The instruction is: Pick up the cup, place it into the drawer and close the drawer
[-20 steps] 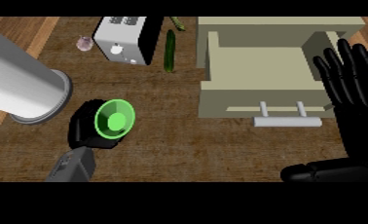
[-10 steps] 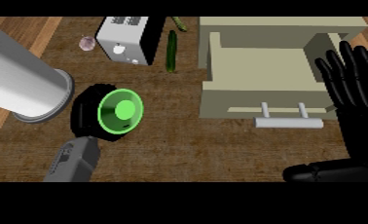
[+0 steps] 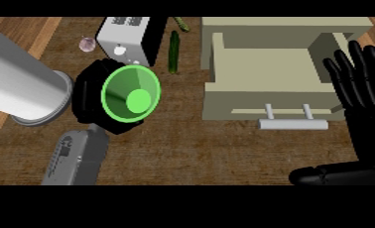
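Since the earlier frames the left hand (image 3: 93,98) has carried the green cup (image 3: 130,93) up and to the right, away from the lower edge and nearer the toaster (image 3: 126,41); the cup now shows its inner base more off-centre to the head view. In that view the black hand is curled round the cup from behind and largely hidden by it, the cup held over the wooden tabletop (image 3: 212,147) between the large grey cylinder (image 3: 29,90) at the left and the open beige drawer (image 3: 275,81) at the right, apart from both. The drawer stands pulled out, its pale handle (image 3: 293,123) toward the lower edge. A dark green cucumber (image 3: 173,52) lies beside the toaster, and a small pinkish thing (image 3: 88,44), perhaps garlic, sits at the toaster's left. The right hand (image 3: 359,88) rests at the right edge with fingers straight and spread, pointing up.
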`<state>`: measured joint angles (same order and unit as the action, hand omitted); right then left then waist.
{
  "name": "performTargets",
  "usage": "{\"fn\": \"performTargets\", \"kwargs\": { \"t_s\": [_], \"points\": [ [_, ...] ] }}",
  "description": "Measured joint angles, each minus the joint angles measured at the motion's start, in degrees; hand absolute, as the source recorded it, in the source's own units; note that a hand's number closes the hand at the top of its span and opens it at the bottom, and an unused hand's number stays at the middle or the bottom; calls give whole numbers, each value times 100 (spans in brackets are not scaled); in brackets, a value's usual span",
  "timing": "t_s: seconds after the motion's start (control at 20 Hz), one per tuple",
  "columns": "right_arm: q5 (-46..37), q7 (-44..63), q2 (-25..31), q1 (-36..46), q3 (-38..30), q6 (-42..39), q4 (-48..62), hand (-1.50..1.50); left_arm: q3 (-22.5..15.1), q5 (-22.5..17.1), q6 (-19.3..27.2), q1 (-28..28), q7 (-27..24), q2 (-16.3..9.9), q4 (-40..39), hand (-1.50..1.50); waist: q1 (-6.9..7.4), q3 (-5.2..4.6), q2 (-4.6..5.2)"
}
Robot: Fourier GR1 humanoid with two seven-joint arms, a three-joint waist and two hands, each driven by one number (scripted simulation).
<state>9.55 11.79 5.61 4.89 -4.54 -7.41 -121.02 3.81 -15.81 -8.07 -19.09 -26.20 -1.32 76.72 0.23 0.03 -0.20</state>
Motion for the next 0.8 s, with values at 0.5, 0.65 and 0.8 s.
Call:
{"fn": "performTargets", "kwargs": {
  "t_s": [0.5, 0.65, 0.8],
  "points": [
    [-10, 18, 5, 24, 3, -18, 9, -150, -365, 170, 1191, -1431, 1301, 99, 371, 150, -52, -1, 15],
    [-13, -64, -11, 22, 6, -42, 72, -150, -420, 286, 1474, -1957, 1470, 116, 84, 150, -64, -3, 19],
    [-50, -110, -36, 40, 24, -29, 133, -150, -488, 362, 1633, -2291, 1538, 122, -140, 150, -65, -2, 21]
  ]
}}
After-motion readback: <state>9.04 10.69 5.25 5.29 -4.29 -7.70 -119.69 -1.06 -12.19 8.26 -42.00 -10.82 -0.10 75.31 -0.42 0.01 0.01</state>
